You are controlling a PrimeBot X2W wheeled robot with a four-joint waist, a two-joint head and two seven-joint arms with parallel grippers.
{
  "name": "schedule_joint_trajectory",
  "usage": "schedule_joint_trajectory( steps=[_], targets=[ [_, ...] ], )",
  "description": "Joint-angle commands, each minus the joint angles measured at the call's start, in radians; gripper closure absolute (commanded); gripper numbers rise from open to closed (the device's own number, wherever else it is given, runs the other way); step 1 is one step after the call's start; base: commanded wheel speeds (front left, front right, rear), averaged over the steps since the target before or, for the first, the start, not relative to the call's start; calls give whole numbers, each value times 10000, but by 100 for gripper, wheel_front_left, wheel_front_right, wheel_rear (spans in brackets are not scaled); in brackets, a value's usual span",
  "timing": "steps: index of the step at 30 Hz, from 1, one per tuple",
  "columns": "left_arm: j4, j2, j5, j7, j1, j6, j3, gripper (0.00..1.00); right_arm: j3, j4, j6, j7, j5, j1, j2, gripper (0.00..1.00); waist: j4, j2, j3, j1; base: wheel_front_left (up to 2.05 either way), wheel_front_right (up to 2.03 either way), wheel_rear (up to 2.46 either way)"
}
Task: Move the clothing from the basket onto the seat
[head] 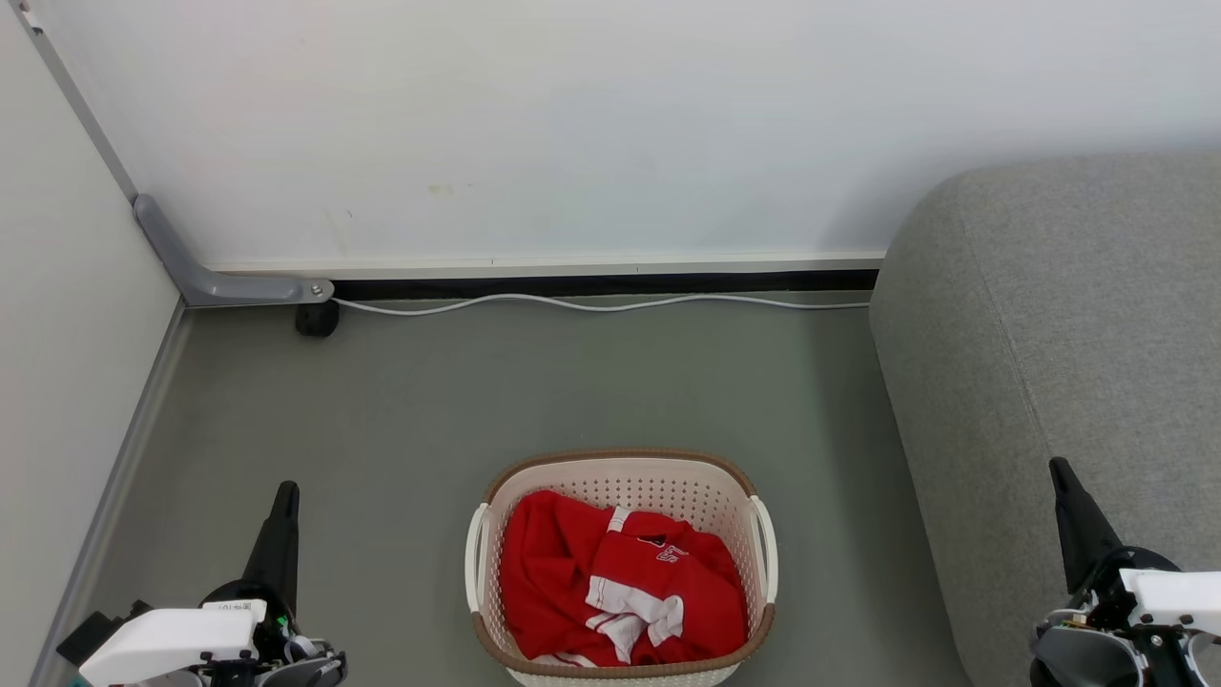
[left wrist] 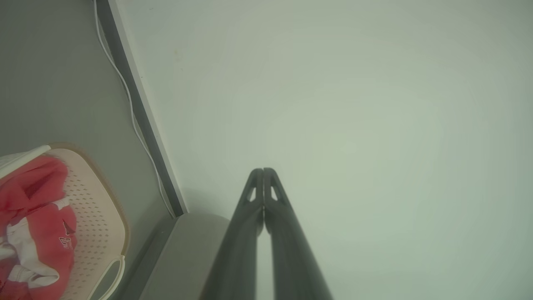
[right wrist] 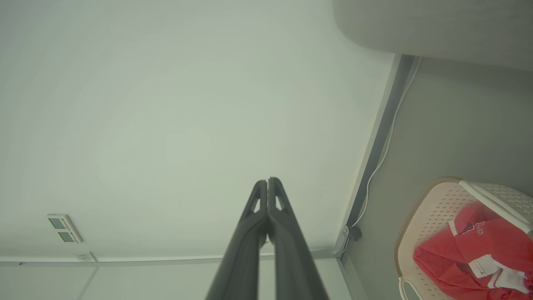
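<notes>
The red clothing [head: 610, 582] with white trim lies crumpled inside the cream basket [head: 625, 469], which stands on the grey floor at the bottom centre of the head view. The grey seat [head: 1068, 343] rises to the right of the basket. My left gripper [head: 284, 492] is shut and empty at the lower left, well left of the basket. My right gripper [head: 1057, 468] is shut and empty at the lower right, in front of the seat. The left wrist view shows the left gripper [left wrist: 263, 170] shut, with clothing [left wrist: 37, 225] and basket [left wrist: 100, 216] at its left. The right wrist view shows the right gripper [right wrist: 267, 180] shut, clothing [right wrist: 466, 254] at right.
A white wall runs behind, with a white cable [head: 591, 303] lying along its base. A grey bracket [head: 205, 277] and a small black caster [head: 317, 319] sit in the left corner. A side panel closes off the left. Open grey floor [head: 534, 382] lies beyond the basket.
</notes>
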Motion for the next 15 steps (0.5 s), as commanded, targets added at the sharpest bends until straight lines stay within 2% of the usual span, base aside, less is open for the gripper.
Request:
schedule_joint_trajectory(
  steps=[1,15],
  targets=[
    [-283,137,-37,60,-581,-79,324,100,171,-305,44,75,116,-165,-102,100,0,0,0,0,0,0,0],
    [-283,137,-37,60,-581,-79,324,100,171,-305,44,75,116,-165,-102,100,0,0,0,0,0,0,0]
  ],
)
